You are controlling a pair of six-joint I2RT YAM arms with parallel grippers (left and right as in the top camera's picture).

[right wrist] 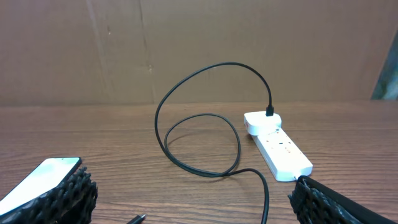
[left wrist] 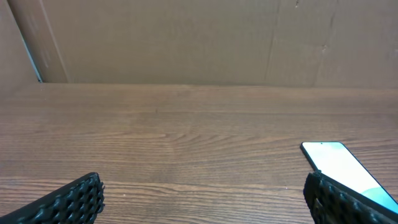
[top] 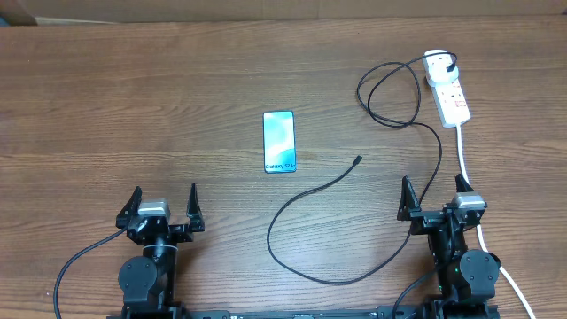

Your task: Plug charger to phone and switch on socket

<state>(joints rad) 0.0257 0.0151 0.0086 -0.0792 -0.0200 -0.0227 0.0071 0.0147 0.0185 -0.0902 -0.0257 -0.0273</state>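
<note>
Seemingly wooden table: phone, charger, socket

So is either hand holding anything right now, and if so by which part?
Nothing is held. The left hand and right hand are both open and empty; the charger and phone lie untouched.

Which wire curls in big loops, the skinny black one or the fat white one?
The thin black charger cable curls in loops across the brown wooden table; the thick white cord runs almost straight from the white oblong socket strip.

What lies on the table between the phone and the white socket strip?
Only the charger, its black cable looping there; the overhead view shows it best.
</note>
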